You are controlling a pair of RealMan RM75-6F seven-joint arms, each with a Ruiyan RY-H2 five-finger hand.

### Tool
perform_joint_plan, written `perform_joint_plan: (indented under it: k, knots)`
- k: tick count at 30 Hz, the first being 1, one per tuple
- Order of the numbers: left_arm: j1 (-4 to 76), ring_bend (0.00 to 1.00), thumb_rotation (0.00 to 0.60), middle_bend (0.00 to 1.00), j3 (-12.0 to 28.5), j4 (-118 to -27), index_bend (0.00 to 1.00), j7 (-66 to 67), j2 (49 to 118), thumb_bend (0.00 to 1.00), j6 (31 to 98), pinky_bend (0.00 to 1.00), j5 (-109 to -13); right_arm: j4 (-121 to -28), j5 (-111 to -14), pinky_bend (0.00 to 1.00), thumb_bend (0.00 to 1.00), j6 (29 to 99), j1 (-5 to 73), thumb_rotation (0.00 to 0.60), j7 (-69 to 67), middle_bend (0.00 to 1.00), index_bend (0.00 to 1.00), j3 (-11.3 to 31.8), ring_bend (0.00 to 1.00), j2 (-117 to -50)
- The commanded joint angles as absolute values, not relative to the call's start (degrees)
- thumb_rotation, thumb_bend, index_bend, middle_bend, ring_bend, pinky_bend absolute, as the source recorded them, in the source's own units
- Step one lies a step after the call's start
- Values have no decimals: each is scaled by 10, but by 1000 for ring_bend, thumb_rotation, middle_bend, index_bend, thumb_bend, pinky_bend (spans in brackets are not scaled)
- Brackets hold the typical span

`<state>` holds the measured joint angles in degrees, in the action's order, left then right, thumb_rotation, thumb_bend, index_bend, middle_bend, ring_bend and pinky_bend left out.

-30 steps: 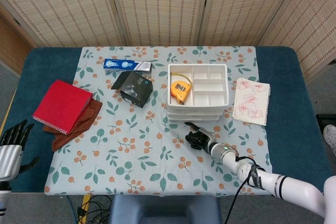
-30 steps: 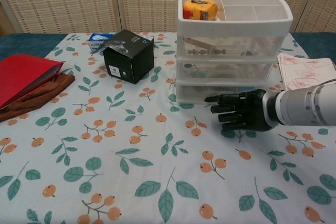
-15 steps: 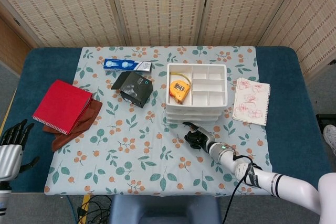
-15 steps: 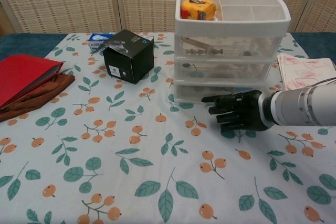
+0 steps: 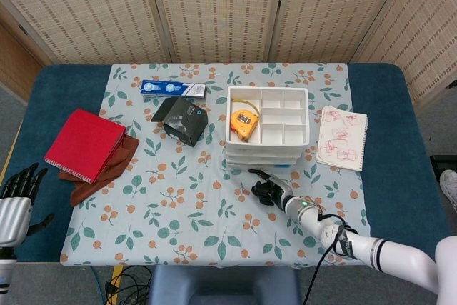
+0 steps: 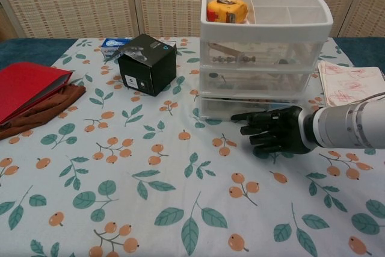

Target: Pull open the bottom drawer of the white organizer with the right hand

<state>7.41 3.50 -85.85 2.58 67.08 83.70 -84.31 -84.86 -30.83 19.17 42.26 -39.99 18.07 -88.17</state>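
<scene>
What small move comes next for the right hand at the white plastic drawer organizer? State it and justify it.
Probably pull the bottom drawer further open. The right hand sits in front of that drawer of the white plastic organizer holding nothing, fingers extended leftward, and the drawer looks slightly open. Contact with the drawer cannot be judged.

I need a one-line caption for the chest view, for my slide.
Right hand reaching at the bottom drawer of the white organizer, yellow tape measure in its top tray.
</scene>
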Motion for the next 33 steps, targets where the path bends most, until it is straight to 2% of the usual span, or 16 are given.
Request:
perform_joint_plan:
  k: [1,9,12,14,22,27,33]
  knots:
    - [74,47,600,9,35,-858,76,24,671,185,838,92,-846,-858,-309,1000,905,189,418,600,-398,876,172,180,1000,-876]
    - [76,48,600,10,34,-858,75,21,673,185,841,92,-854,-893,-314,1000,908,187,402,600,-396,867,163,180,1000,-860]
    - [77,50,600,9,33,-859,75,19,672,184,841,92,-856,-909,-317,1000,906,183,394,600,-398,861,44,183,1000,-852]
    - [77,51,600,9,33,-859,75,19,672,184,842,92,-857,-916,-320,1000,905,179,389,600,-398,853,1,183,1000,-848]
    - [77,51,600,10,33,-861,75,22,673,184,845,92,-858,-934,-329,1000,899,164,380,600,-397,820,0,182,1000,-835]
    - [77,51,600,9,33,-863,75,25,672,184,844,92,-858,-984,-361,1000,896,158,363,600,-383,804,0,186,1000,-809]
    - [77,50,600,9,32,-865,75,25,671,184,845,92,-860,-1046,-430,1000,879,223,342,600,-328,802,0,183,1000,-770]
